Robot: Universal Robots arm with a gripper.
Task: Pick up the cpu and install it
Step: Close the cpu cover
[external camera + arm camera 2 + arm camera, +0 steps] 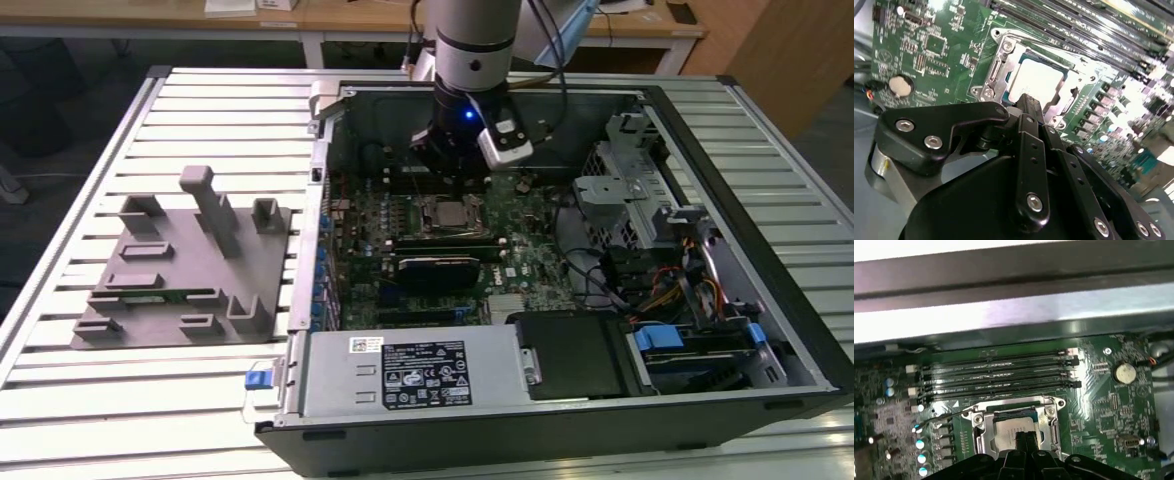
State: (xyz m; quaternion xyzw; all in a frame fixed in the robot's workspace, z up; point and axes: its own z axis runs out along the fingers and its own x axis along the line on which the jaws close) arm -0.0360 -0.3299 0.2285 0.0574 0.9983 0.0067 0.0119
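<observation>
Slat table (pixel 200 400), open PC case (pixel 561 428); closed pincer (pixel 1029 102) over cpu (pixel 1036 75) w/in socket (pixel 999 65).

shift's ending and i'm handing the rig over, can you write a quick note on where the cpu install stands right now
The hand is shut and holds nothing. Its tips are poised over the cpu; contact cannot be told.
The cpu lies flat in the motherboard socket.
Done: the cpu is seated in the socket.
Left: socket latching cannot be confirmed from these views, and the hand is not yet withdrawn.
</observation>
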